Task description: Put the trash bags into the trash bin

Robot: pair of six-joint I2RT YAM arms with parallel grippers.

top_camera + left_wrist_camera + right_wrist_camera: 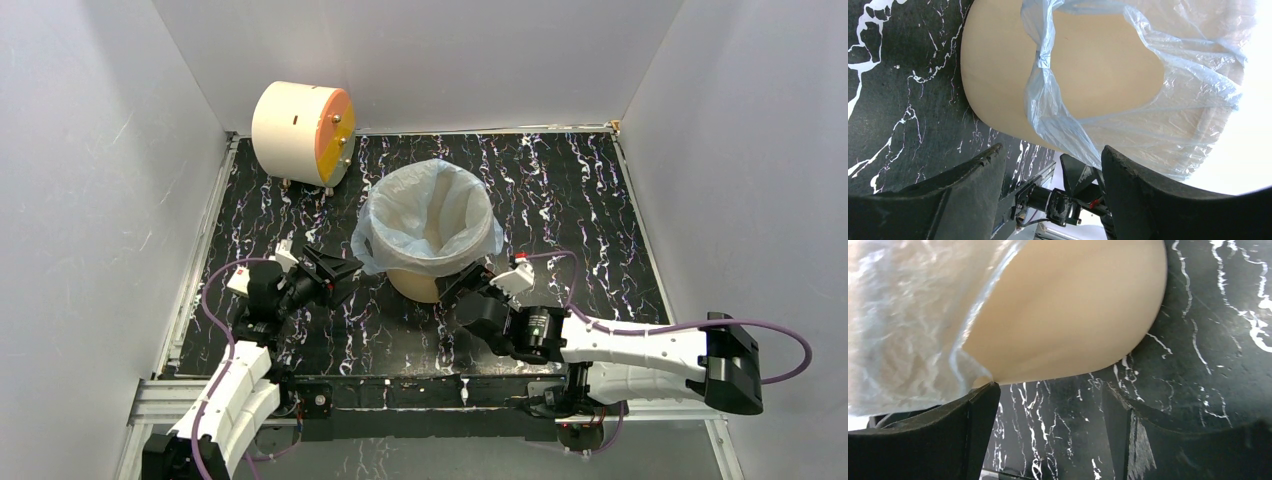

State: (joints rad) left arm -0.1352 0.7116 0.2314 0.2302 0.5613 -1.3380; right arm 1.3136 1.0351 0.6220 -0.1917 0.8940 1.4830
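Findings at the moment of check: the trash bin [415,283] stood upright near the middle of the black, white-veined worktop [560,200]. The pale blue trash bag [376,243] lined it, mouth open, with its edge folded out over the rim and hanging down the outer wall on both sides.

I saw the left gripper [345,269] just beside the bin's left wall, jaws spread and holding nothing. In the left wrist view, that gripper [1050,155] faced the tan wall of the bin [1088,75], and a crumpled lobe of the bag [1198,115] hung down to a point between the two fingers.

The right gripper [462,288] sat low at the bin's near right side, also spread wide and empty. Its wrist view showed the gripper [1053,390] under the bin's curved wall [1073,315]. The bag's lower edge [898,325] ended close above the left finger; I could not tell whether they touched.

A cream drum [300,132] with an orange face lay on its side at the far left, well apart. Any lettering on it was too small for me to read.
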